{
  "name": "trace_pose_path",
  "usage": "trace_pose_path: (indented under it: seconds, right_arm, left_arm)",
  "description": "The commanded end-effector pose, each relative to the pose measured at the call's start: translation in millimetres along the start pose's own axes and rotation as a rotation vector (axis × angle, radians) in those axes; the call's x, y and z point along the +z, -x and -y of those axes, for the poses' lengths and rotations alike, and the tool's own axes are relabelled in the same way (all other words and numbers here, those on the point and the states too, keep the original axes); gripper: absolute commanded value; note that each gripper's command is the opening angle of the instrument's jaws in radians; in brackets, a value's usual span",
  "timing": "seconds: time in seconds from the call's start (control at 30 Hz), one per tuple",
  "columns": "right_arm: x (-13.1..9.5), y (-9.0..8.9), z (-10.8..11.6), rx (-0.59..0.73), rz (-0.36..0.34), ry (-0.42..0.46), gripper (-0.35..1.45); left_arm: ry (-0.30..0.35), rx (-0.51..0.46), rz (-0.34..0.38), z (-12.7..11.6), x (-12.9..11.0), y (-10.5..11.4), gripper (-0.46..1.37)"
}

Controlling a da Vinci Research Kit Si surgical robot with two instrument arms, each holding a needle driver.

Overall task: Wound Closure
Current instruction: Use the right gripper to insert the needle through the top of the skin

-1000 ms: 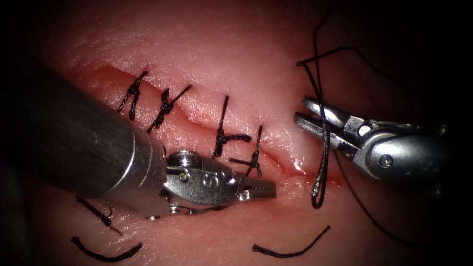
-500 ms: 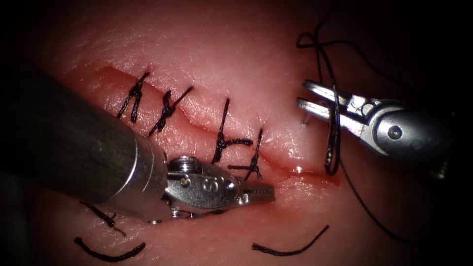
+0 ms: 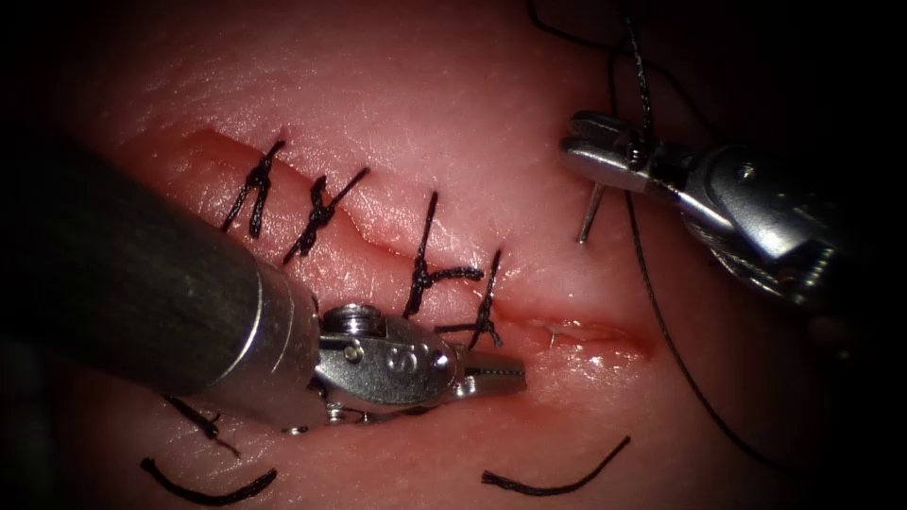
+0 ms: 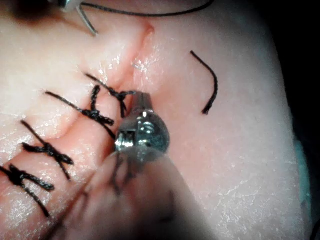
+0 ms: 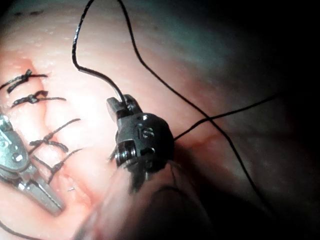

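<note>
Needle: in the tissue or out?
In the tissue. The needle is held by the right tool, jaws shut on its upper end, lower part in the tissue. The left tool holds nothing.

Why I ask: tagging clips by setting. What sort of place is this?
Probably a surgical practice bench: the tissue bears a stitched cut, the right hand grips a threaded needle that is in the tissue, the left hand holds nothing.
</note>
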Motion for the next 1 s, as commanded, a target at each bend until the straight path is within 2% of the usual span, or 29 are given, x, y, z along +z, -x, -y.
trace_pose_path:
  seconds: [0.03, 0.2, 0.5, 0.7, 0.87, 1.0]
  right_arm:
    - [0.1, 0.3, 0.2, 0.045, 0.005, 0.001, -0.35]
    - [0.4, 1.5, 0.9, 0.148, 0.026, -0.018, -0.35]
    - [1.3, 5.3, 3.1, 0.362, 0.090, -0.064, -0.35]
    - [1.3, 7.5, 4.3, 0.481, 0.093, -0.097, -0.35]
    - [1.0, 8.9, 5.0, 0.533, 0.110, -0.097, -0.35]
    - [0.6, 9.2, 5.6, 0.571, 0.116, -0.100, -0.35]
  left_arm:
    - [0.005, 0.000, 0.000, 0.0, -0.1, 0.0, -0.35]
    - [0.005, 0.000, 0.000, -0.1, -0.1, 0.0, -0.35]
    - [0.005, -0.001, 0.000, -0.1, -0.2, -0.1, -0.35]
    - [0.005, -0.001, 0.000, -0.1, -0.2, -0.1, -0.35]
    - [0.006, 0.000, 0.004, -0.1, -0.2, -0.1, -0.35]
    - [0.006, 0.000, 0.004, -0.1, -0.3, -0.1, -0.35]
